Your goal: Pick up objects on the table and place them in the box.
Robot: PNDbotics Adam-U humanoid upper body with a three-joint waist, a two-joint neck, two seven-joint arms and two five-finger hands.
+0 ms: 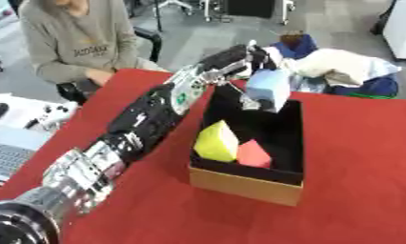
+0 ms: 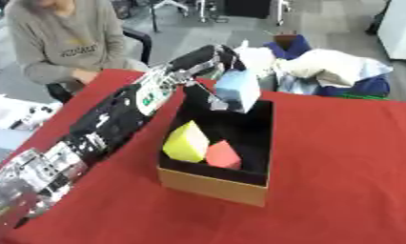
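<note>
A red-covered table (image 1: 356, 157) fills the frame, its far edge backing onto a grey floor where office chairs and a heap of clothing (image 1: 344, 69) sit. The robot's left hand (image 1: 239, 59) reaches in from the lower left corner along a long black and silver arm (image 1: 139, 126), fingers curled round the top of a pale blue block (image 1: 269, 88) that hangs tilted over the far end of the box (image 1: 248, 186). The block is clear of the box floor and leans against nothing that can be made out.

The box itself, cardboard brown outside and black inside, stands open near the middle of the table, one corner turned toward the near edge. In its near left part rest a yellow block (image 1: 216, 141) and, touching it on the right, a smaller red block (image 1: 254, 154).

Off the table's left edge lies a white side surface with a laptop (image 1: 8, 159) and a white controller (image 1: 52, 114). A seated person in a grey sweatshirt (image 1: 73, 40) sits past the far left corner, touching nothing on the table.
</note>
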